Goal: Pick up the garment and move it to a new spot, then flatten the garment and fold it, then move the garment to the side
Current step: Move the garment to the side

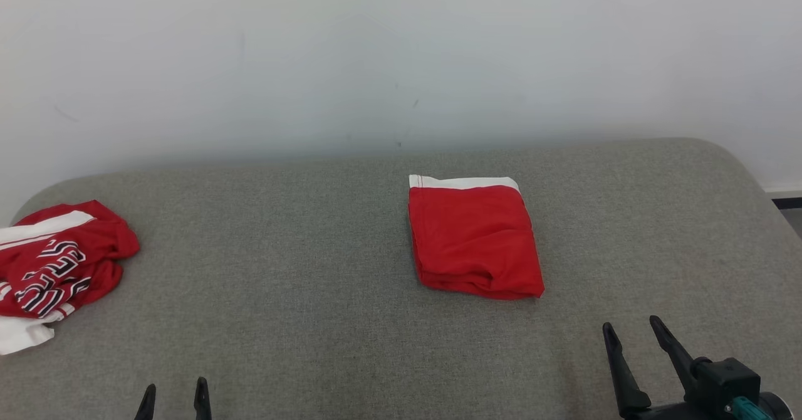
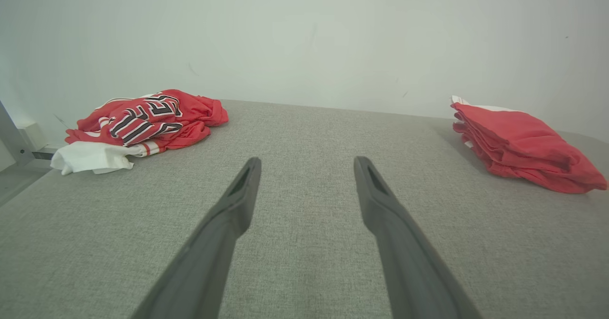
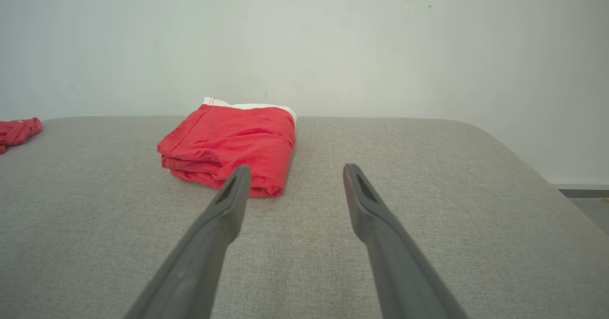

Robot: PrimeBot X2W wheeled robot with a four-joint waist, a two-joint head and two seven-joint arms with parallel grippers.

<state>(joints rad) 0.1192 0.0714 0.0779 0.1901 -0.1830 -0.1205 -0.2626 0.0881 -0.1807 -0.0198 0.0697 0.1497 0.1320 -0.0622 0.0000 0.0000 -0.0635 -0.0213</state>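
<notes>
Across the lower frame, a grey padded table [image 1: 313, 251]. Right of centre on it, the garment [image 1: 473, 238], folded into a neat red rectangle with a white band at its far edge (flattening and folding judged done; the shift aside either done or yet to come). At the left edge, a crumpled red jersey [image 1: 56, 269], unfolded. Lower right, right gripper [image 1: 630, 323], short of the fold, fingers apart, holding nothing. Bottom left, left gripper [image 1: 176, 384], likewise spread and empty, tips just showing.
</notes>
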